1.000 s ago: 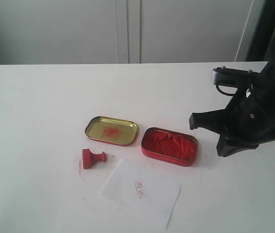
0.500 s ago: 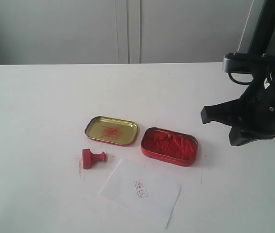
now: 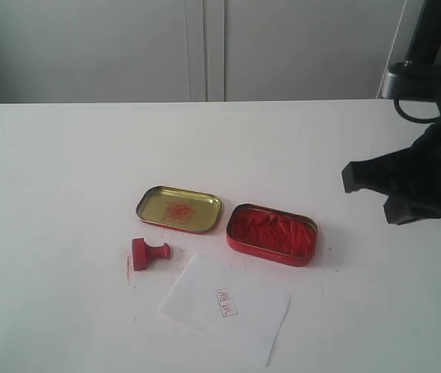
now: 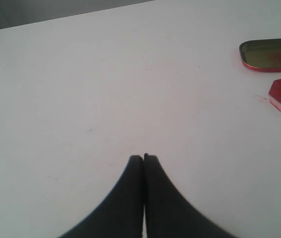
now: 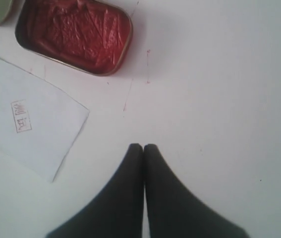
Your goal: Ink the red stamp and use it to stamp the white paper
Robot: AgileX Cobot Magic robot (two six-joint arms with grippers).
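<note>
Red stamp (image 3: 148, 253) beside white paper (image 3: 225, 307), well apart from both closed, empty jaws

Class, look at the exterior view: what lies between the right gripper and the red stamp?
The open red ink tin lies between the right gripper and the red stamp; the exterior view shows it.

Unreadable characters in red mark (image 3: 225, 302) on white paper (image 3: 193, 299).
</note>
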